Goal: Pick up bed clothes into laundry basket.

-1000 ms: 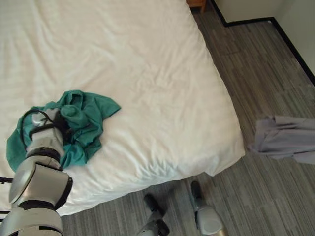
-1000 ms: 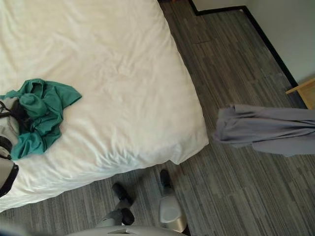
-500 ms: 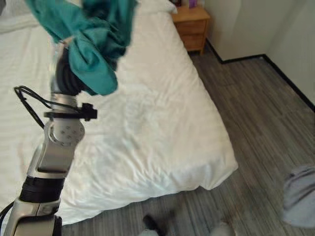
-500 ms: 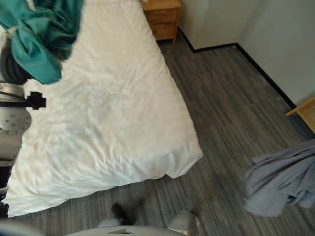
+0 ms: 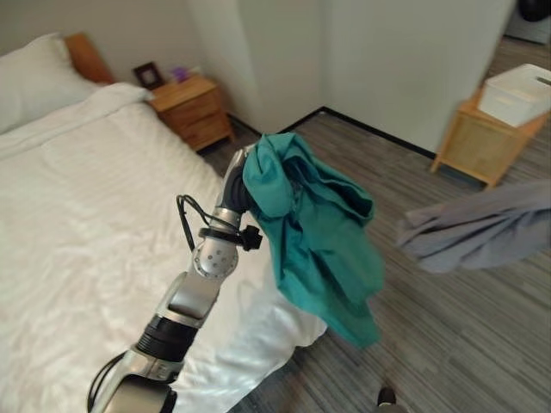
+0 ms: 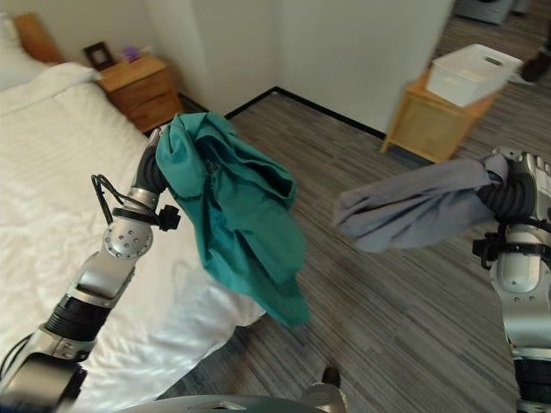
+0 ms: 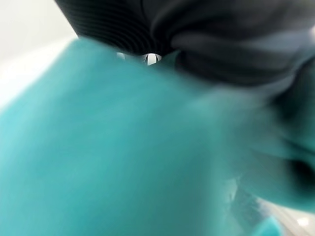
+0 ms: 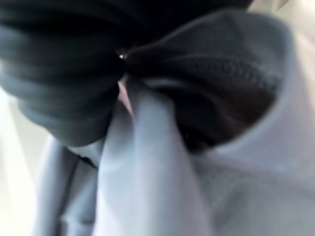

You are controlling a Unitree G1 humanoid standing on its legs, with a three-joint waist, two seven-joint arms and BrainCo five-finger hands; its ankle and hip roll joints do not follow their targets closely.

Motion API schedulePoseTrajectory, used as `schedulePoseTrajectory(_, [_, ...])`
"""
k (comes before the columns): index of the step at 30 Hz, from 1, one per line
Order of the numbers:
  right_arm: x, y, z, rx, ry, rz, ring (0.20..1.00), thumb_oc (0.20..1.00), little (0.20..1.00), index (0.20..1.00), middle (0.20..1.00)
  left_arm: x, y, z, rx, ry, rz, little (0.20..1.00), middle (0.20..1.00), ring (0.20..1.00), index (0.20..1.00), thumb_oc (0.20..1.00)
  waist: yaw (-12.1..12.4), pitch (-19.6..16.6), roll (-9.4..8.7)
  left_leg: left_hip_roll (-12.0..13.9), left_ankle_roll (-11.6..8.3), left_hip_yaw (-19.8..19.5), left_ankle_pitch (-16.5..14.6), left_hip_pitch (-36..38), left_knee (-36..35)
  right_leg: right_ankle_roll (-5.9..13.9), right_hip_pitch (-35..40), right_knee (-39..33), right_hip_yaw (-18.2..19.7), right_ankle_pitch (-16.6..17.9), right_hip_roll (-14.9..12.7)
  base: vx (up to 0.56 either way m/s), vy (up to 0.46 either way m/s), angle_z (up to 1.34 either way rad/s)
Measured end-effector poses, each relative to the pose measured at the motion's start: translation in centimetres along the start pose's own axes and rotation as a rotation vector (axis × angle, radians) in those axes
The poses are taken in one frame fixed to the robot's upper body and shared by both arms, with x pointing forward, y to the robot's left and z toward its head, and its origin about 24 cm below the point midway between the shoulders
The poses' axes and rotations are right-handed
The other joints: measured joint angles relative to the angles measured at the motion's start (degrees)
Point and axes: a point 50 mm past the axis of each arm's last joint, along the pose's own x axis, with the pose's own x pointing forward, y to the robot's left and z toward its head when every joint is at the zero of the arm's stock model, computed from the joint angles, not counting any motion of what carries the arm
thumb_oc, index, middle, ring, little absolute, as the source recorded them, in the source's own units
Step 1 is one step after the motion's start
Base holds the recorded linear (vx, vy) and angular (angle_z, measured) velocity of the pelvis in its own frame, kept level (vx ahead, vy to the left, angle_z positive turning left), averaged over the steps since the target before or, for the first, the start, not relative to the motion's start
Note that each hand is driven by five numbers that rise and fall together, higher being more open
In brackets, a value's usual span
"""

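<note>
The teal garment (image 6: 241, 206) was gripped in the left hand (image 6: 155, 168) at centre frame and the grey garment (image 6: 413, 206) in the right hand (image 6: 508, 189) at right, both clear of the bed (image 6: 52, 172), with only basket delivery judged outstanding.

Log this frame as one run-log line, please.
left hand: shut on teal cloth, raised | right hand: shut on grey cloth | basket: on far cabinet

Teal garment (image 6: 241, 215) hides left hand's fingers.
</note>
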Motion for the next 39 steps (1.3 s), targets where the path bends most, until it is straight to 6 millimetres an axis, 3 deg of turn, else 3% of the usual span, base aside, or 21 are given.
schedulePoseTrajectory(1, [0.4, 0.6, 0.5, 0.014, -0.016, 0.009, 0.200, 0.200, 0.200, 0.200, 0.200, 0.0, -0.1, 0.0, -0.032, 0.007, 0.012, 0.200, 0.200, 0.200, 0.200, 0.200, 0.77, 0.62, -0.26, 0.93, 0.74, -5.69, 0.82, -0.27, 3.91, -2.25, -1.20, 2.19, 1.59, -1.20, 1.05, 0.24, -0.351, -2.05])
schedulePoseTrajectory(2, [0.7, 1.4, 1.6, 0.022, -0.062, 0.044, 0.200, 0.200, 0.200, 0.200, 0.200, -0.3, -0.7, -0.2, -0.080, 0.026, 0.008, 0.200, 0.200, 0.200, 0.200, 0.200, 4.93, 2.71, -4.53, -5.20, -0.31, -27.83, -4.37, -1.78, 6.19, -5.10, -2.39, 3.61, 10.38, -2.50, -0.70, 0.25, -0.305, -2.09])
schedulePoseTrajectory(3, [0.9, 0.9, 2.0, 0.017, -0.088, 0.031, 0.200, 0.200, 0.200, 0.200, 0.200, -0.1, -1.0, 0.0, -0.080, 0.017, -0.015, 0.200, 0.200, 0.200, 0.200, 0.200, 5.25, 3.35, -6.21, -9.53, -3.27, -32.46, -7.69, -2.27, 2.45, -4.41, -2.12, 2.14, 12.13, -1.56, -1.86, 0.23, -0.290, -1.88])
schedulePoseTrajectory(6, [3.5, -1.2, 3.1, -0.014, -0.148, -0.037, 0.200, 0.200, 0.200, 0.200, 0.200, 0.2, -2.7, 0.6, -0.151, 0.006, -0.029, 0.200, 0.200, 0.200, 0.200, 0.200, 4.21, 4.12, -5.43, -22.75, 0.24, -35.00, -9.69, -11.15, -2.28, -3.46, -2.45, -0.87, 15.24, -2.20, -2.91, 0.29, -0.246, -0.89])
schedulePoseTrajectory(8, [4.5, -2.2, 3.9, -0.038, -0.181, -0.062, 0.200, 0.200, 0.200, 0.200, 0.200, 0.2, -3.6, 1.0, -0.198, -0.001, -0.031, 0.200, 0.200, 0.200, 0.200, 0.200, 6.78, 4.32, 2.39, -20.10, 6.34, -36.78, -11.83, -16.44, -2.63, -3.20, -11.73, 24.76, 16.65, -11.07, 5.79, 0.35, -0.182, -1.48])
schedulePoseTrajectory(10, [3.2, 1.9, 4.2, 0.026, -0.180, 0.062, 0.200, 0.200, 0.200, 0.200, 0.200, -1.2, -2.5, -1.0, -0.141, 0.080, -0.028, 0.200, 0.200, 0.200, 0.200, 0.200, 8.90, 2.59, -5.20, -21.52, 3.32, -34.19, -12.89, -16.95, 3.33, -4.84, -13.25, 40.27, 15.63, -23.64, 3.80, 0.53, -0.207, -0.96])
schedulePoseTrajectory(11, [4.0, 3.7, 4.2, 0.046, -0.142, 0.098, 0.200, 0.200, 0.200, 0.200, 0.200, -0.9, -2.5, -1.7, -0.096, 0.109, -0.071, 0.200, 0.200, 0.200, 0.200, 0.200, 8.89, 4.48, -5.20, -20.81, 1.80, -38.94, -16.15, -24.64, 18.95, -7.36, -9.06, 33.43, 16.95, -26.93, 6.85, 0.56, -0.182, -0.49])
schedulePoseTrajectory(13, [4.7, 3.9, 4.3, 0.036, -0.144, 0.121, 0.200, 0.200, 0.200, 0.200, 0.200, -1.5, -3.2, -2.1, -0.100, 0.145, -0.092, 0.200, 0.200, 0.200, 0.200, 0.200, 14.37, 4.19, -5.50, -23.88, 4.77, -36.36, -15.90, -27.05, 12.95, -7.28, -9.22, 28.65, 22.11, -24.38, 6.88, 0.40, -0.143, -0.87])
schedulePoseTrajectory(14, [4.0, 4.0, 3.4, 0.034, -0.107, 0.128, 0.200, 0.200, 0.200, 0.200, 0.200, -1.7, -3.9, -2.4, -0.114, 0.172, -0.108, 0.200, 0.200, 0.200, 0.200, 0.200, 13.74, 4.36, -5.08, -28.25, 8.93, -34.36, -13.06, -24.83, 5.09, 1.39, -4.40, 23.83, 18.95, -19.37, 4.86, 0.33, -0.084, -0.13])
schedulePoseTrajectory(17, [4.6, 2.9, 3.7, -0.032, -0.138, 0.132, 0.200, 0.200, 0.200, 0.200, 0.200, -0.6, -3.3, -1.3, -0.113, 0.120, -0.076, 0.200, 0.200, 0.200, 0.200, 0.200, 11.12, 3.81, 0.86, -28.13, 13.17, -34.34, -10.65, -16.00, -4.36, 6.34, -7.44, 38.24, 15.88, -19.72, 9.79, 0.25, -0.082, 0.03])
schedulePoseTrajectory(19, [4.5, 3.2, 4.0, -0.015, -0.144, 0.135, 0.200, 0.200, 0.200, 0.200, 0.200, 0.2, -2.5, -1.0, -0.101, 0.096, -0.042, 0.200, 0.200, 0.200, 0.200, 0.200, 8.31, 4.52, -2.84, -30.19, 14.78, -35.49, -7.43, -13.13, -6.42, 6.99, -11.73, 49.99, 15.68, -21.07, 7.00, 0.34, -0.103, 0.01])
schedulePoseTrajectory(21, [6.0, 1.6, 5.1, -0.017, -0.185, 0.067, 0.200, 0.200, 0.200, 0.200, 0.200, 1.9, -3.4, 0.2, -0.088, 0.051, -0.082, 0.200, 0.200, 0.200, 0.200, 0.200, 5.38, 7.53, -1.02, -29.32, 15.86, -37.03, -7.71, -12.74, -6.82, 4.19, -17.97, 49.29, 9.31, -22.08, -0.46, 0.45, -0.268, 0.10])
schedulePoseTrajectory(24, [5.6, 1.1, 4.9, -0.030, -0.182, 0.069, 0.200, 0.200, 0.200, 0.200, 0.200, 2.5, -3.6, 1.0, -0.093, 0.017, -0.091, 0.200, 0.200, 0.200, 0.200, 0.200, 2.40, 8.11, -0.36, -28.40, 13.28, -39.71, -8.53, -9.45, -9.08, 1.05, -18.47, 26.19, 10.20, -18.18, -3.13, 0.50, -0.370, 0.23])
schedulePoseTrajectory(28, [5.5, -0.7, 4.9, -0.020, -0.191, 0.003, 0.200, 0.200, 0.200, 0.200, 0.200, 2.7, -3.0, 0.9, -0.093, 0.017, -0.066, 0.200, 0.200, 0.200, 0.200, 0.200, 0.01, 8.46, -2.31, -27.88, 10.64, -41.76, -12.12, -5.25, -10.97, 3.32, -16.28, -1.59, 10.02, -4.67, -2.98, 0.41, -0.283, 0.50])
schedulePoseTrajectory(30, [5.4, -1.1, 4.4, -0.027, -0.176, -0.016, 0.200, 0.200, 0.200, 0.200, 0.200, 2.1, -3.1, 0.3, -0.099, 0.046, -0.068, 0.200, 0.200, 0.200, 0.200, 0.200, -0.36, 7.42, -4.22, -28.21, 7.39, -43.13, -14.33, -0.26, -13.29, 2.97, -15.11, 0.79, 5.01, -2.84, -5.18, 0.62, -0.421, 0.42])
schedulePoseTrajectory(31, [5.1, -1.2, 3.7, -0.046, -0.147, -0.007, 0.200, 0.200, 0.200, 0.200, 0.200, 1.3, -3.2, -0.3, -0.123, 0.079, -0.058, 0.200, 0.200, 0.200, 0.200, 0.200, 0.07, 7.23, -1.90, -23.85, 5.00, -40.41, -15.56, 2.89, -15.49, 3.29, -14.43, 5.29, -2.78, 0.03, -4.30, 0.51, -0.256, 0.20])
schedulePoseTrajectory(33, [4.9, -1.1, 2.9, -0.074, -0.110, 0.010, 0.200, 0.200, 0.200, 0.200, 0.200, 1.3, -3.5, -0.4, -0.135, 0.083, -0.067, 0.200, 0.200, 0.200, 0.200, 0.200, -0.47, 6.84, -0.62, -20.77, 4.95, -39.76, -15.27, 4.97, -15.11, -1.27, -13.47, 7.75, -1.83, 2.01, -1.04, 0.43, -0.228, 0.05])
schedulePoseTrajectory(35, [4.9, -0.6, 2.0, -0.083, -0.062, 0.037, 0.200, 0.200, 0.200, 0.200, 0.200, 1.0, -4.1, -0.8, -0.144, 0.106, -0.091, 0.200, 0.200, 0.200, 0.200, 0.200, -0.38, 7.22, -1.24, -17.87, 2.91, -38.38, -14.33, 4.61, -4.41, -6.34, -9.36, 8.96, -1.89, -0.39, 1.36, 0.27, -0.246, -0.20])
schedulePoseTrajectory(37, [5.2, -1.1, 2.4, -0.094, -0.081, 0.031, 0.200, 0.200, 0.200, 0.200, 0.200, 0.8, -4.0, -1.3, -0.141, 0.129, -0.085, 0.200, 0.200, 0.200, 0.200, 0.200, -0.09, 7.20, -1.31, -17.33, 0.84, -38.42, -14.39, 2.35, 3.94, -6.55, -6.28, 8.77, -1.56, -1.85, 2.13, 0.40, -0.419, -0.30])
schedulePoseTrajectory(38, [5.7, -0.5, 2.2, -0.074, -0.064, 0.033, 0.200, 0.200, 0.200, 0.200, 0.200, 1.1, -3.2, -1.3, -0.126, 0.121, -0.070, 0.200, 0.200, 0.200, 0.200, 0.200, 0.39, 8.01, -3.33, -18.65, -2.03, -43.25, -2.82, -6.21, 24.14, -9.17, -2.61, 7.80, 1.59, -5.36, 3.30, 0.34, -0.315, -0.72])
schedulePoseTrajectory(39, [5.9, -0.5, 2.4, -0.075, -0.063, 0.036, 0.200, 0.200, 0.200, 0.200, 0.200, 1.0, -3.1, -1.3, -0.139, 0.124, -0.045, 0.200, 0.200, 0.200, 0.200, 0.200, 2.29, 8.37, -4.10, -19.06, -2.87, -44.27, -2.26, -11.98, 33.44, -8.36, -1.85, 7.40, 3.07, -4.77, 2.76, 0.20, -0.172, -0.96])
